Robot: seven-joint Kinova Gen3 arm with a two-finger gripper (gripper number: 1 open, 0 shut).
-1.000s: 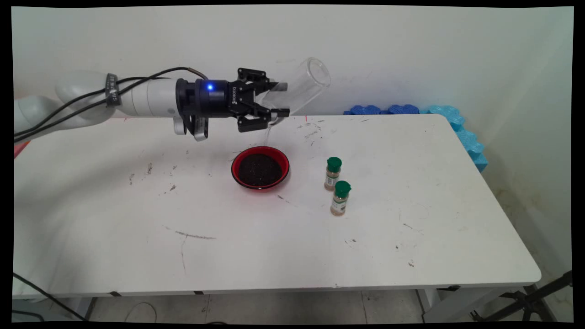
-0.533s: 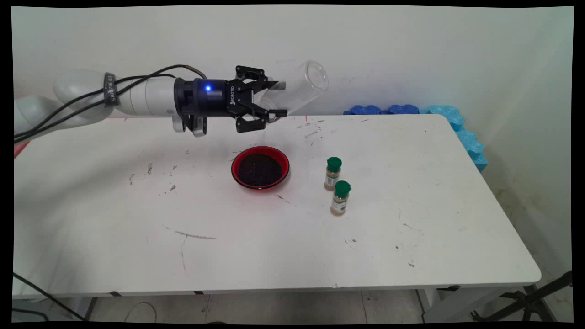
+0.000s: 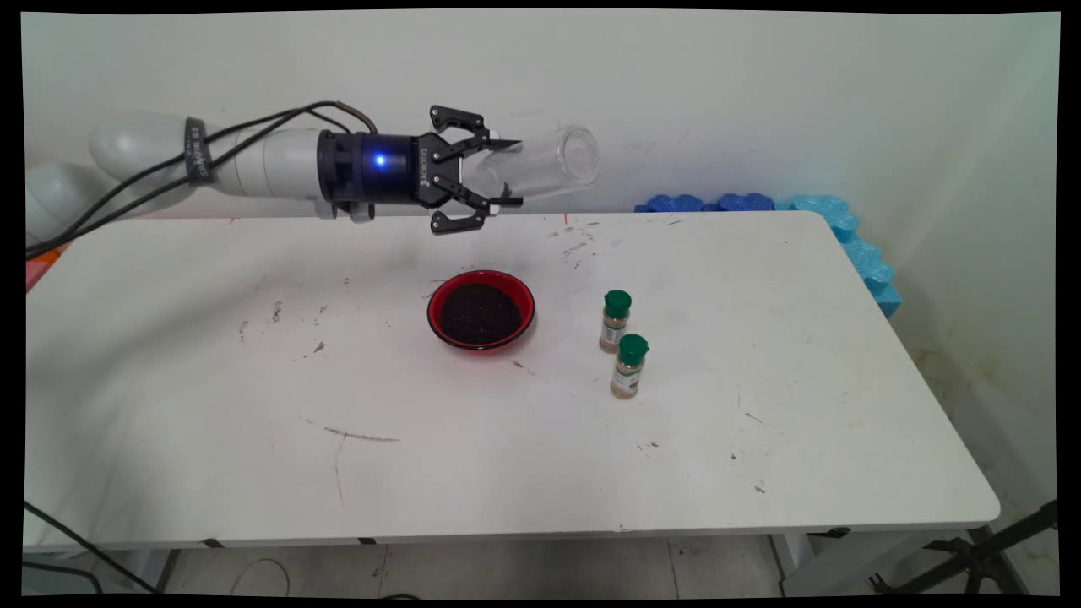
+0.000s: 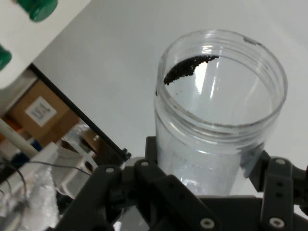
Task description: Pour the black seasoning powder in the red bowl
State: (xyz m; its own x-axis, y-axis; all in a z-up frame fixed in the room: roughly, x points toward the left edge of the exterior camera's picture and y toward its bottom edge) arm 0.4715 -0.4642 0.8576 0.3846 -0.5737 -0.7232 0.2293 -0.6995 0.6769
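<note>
Hand view | gripper (image 4: 204, 192) clamps clear jar (image 4: 219, 110) | jar base hidden

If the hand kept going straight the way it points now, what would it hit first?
Apart from the clear jar the hand grips, nothing close: it points rightward above the table, toward bare wall. Depth is unclear.

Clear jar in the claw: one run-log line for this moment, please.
claw: shut on clear jar | jar: tilted, few dark grains inside | below: red bowl of dark grains
</note>
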